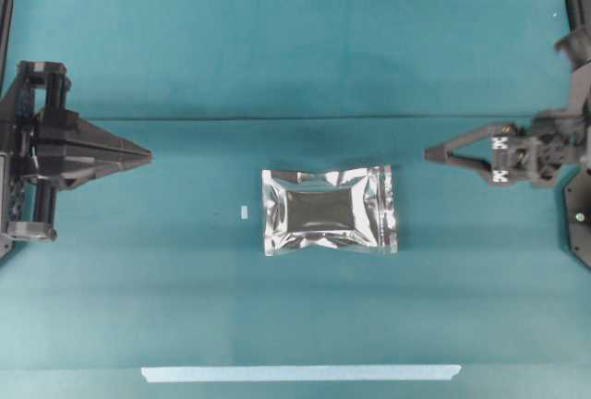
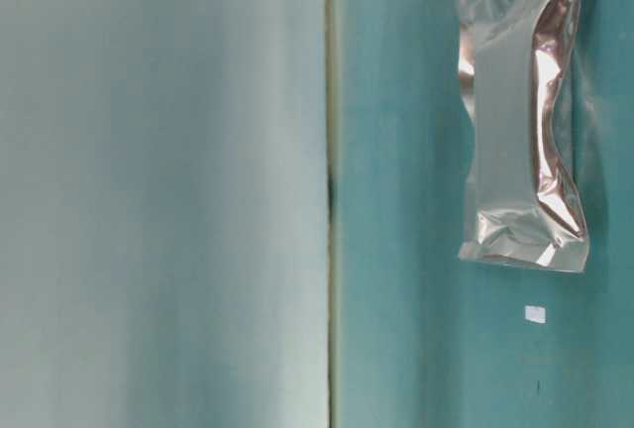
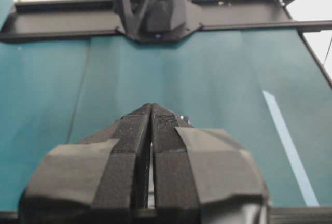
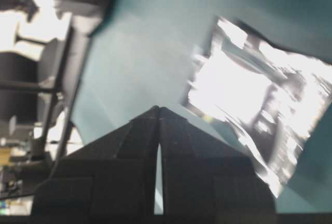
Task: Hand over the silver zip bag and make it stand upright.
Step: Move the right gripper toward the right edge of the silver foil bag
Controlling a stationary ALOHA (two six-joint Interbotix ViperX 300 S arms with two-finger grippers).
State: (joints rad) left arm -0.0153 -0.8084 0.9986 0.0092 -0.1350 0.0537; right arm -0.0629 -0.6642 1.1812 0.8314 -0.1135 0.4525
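Observation:
The silver zip bag (image 1: 329, 210) lies flat on the teal table near the middle, shiny and crinkled with a darker puffed centre. It also shows in the table-level view as a silver zip bag (image 2: 520, 121) at the upper right, and blurred in the right wrist view as a bright silver zip bag (image 4: 264, 99) ahead and to the right of the fingers. My left gripper (image 1: 148, 152) is shut at the left edge, well away from the bag, its tips (image 3: 151, 106) pressed together with nothing between. My right gripper (image 1: 428, 152) is shut at the right, its tips (image 4: 158, 109) touching and empty.
A tiny white tag (image 1: 244, 211) lies left of the bag, also seen as a white tag (image 2: 535, 314) in the table-level view. A long pale tape strip (image 1: 300, 373) runs along the front of the table. The opposite arm's base (image 3: 155, 9) stands at the far edge.

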